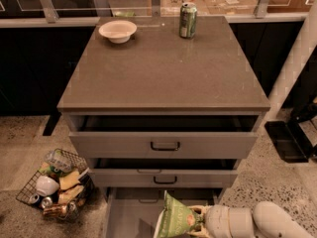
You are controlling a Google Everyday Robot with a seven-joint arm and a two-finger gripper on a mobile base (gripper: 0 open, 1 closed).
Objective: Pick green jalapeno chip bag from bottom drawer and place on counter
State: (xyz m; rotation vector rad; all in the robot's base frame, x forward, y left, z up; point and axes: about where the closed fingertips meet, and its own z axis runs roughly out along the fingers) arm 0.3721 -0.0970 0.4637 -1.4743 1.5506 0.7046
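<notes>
Arm's gripper (197, 220) is showing at the bottom edge, right of centre, pinched onto the green jalapeno chip bag (176, 219). Fingers (198, 211) are looking short, cream-coloured, slightly yellowed. Wrist (229, 222) is appearing as a glossy white cylinder, thin seams splitting it into rings. Forearm (277, 223) is showing as a smooth, rounded white shell.

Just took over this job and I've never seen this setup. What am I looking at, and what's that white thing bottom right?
One camera looks down at a grey drawer cabinet from the front. The white jointed tube is the robot's arm; its gripper, above the open bottom drawer, is shut on the green jalapeno chip bag, held upright. The counter carries a white bowl and a green soda can near its far edge. A wire basket of clutter sits on the floor, left.
</notes>
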